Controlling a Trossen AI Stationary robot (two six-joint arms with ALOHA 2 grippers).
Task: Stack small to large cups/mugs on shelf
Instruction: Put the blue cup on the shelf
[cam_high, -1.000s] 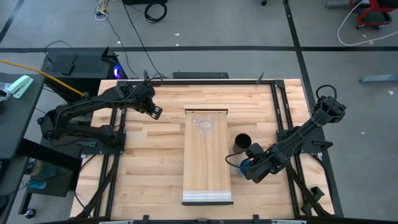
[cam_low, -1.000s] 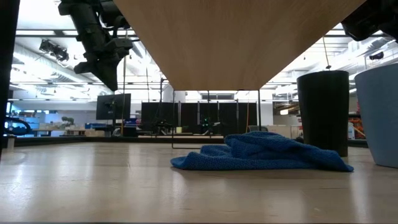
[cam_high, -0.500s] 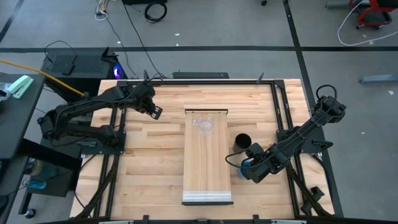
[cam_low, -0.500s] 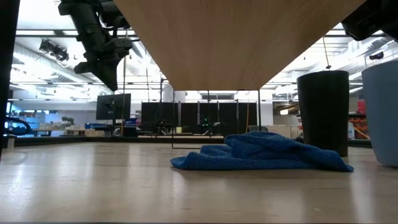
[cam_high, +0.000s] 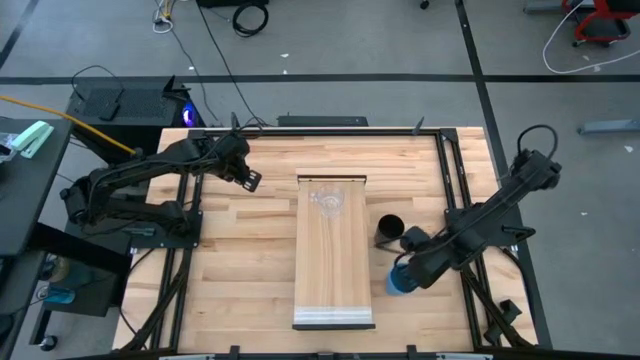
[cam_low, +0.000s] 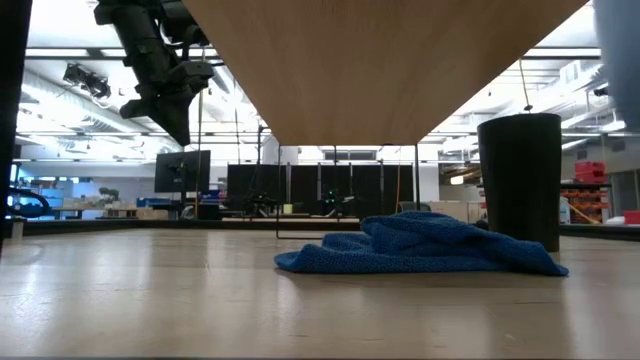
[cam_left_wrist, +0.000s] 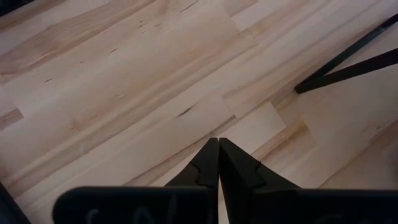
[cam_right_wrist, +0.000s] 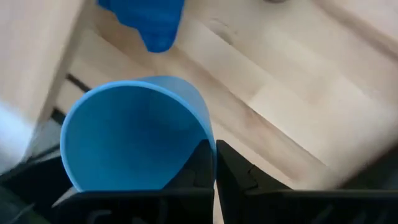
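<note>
Elbow bent, my right arm reaches in from the table's right edge, its right gripper (cam_high: 408, 272) clamped on the rim of the blue cup (cam_high: 399, 281), one finger inside the wall and one outside. In the low view the cup hangs at the upper right, clear of the tabletop (cam_high: 250, 260). It sits just right of the shelf (cam_high: 333, 250), near the black cup (cam_high: 390, 229). I see the clear cup (cam_high: 331, 203) on the shelf's far end. A blue cloth (cam_low: 420, 245) lies under the shelf. My left arm waits over the table's far left, left gripper (cam_high: 250, 180) pressed shut on nothing.
</note>
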